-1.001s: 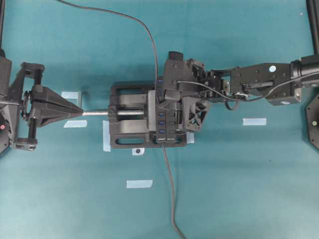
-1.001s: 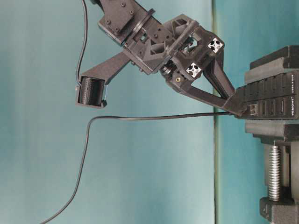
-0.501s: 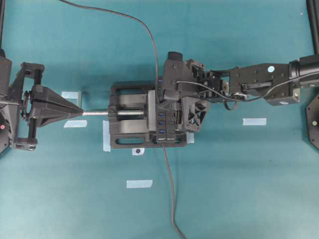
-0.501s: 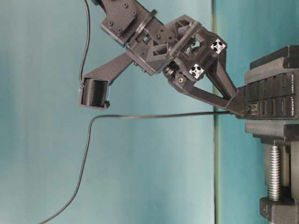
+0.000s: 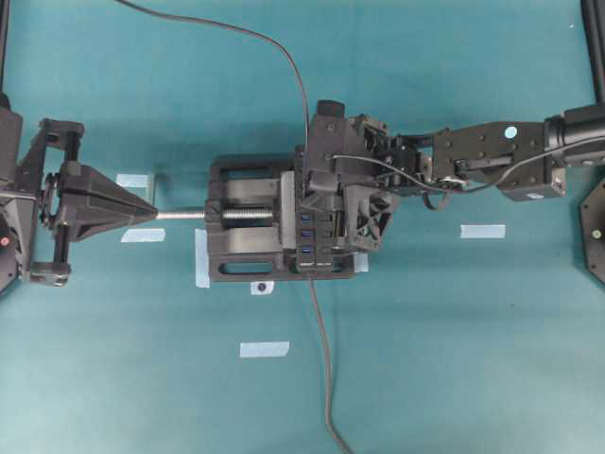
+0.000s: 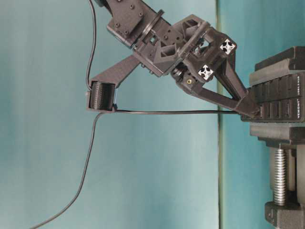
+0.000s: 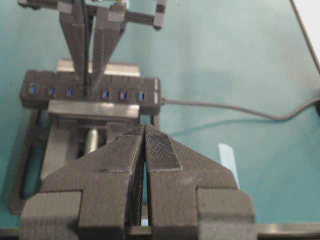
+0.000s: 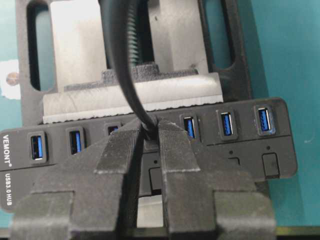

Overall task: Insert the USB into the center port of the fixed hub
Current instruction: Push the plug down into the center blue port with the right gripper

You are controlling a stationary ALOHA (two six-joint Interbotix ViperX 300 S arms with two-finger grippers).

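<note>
Right wrist view: USB (image 8: 150, 134) pinched at the hub (image 8: 150, 145), over the center port.

Light, rigid plug on a springy cable (image 6: 157, 112); best held by its flat sides, as the right gripper (image 8: 149, 150) does, fingers nearly closed on it. Left gripper (image 7: 145, 150) sits closed, empty, well off the vise (image 5: 241, 246) toward the worktop's left edge.

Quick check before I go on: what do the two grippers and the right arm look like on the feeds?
Both grippers are matte black printed plastic. The left gripper has two wedge-shaped fingers with finely ribbed pads. The right gripper looks the same, on a black frame with white cross-shaped marks. The right arm is black with a pale round sticker and a thin black cable looping along it.
</note>
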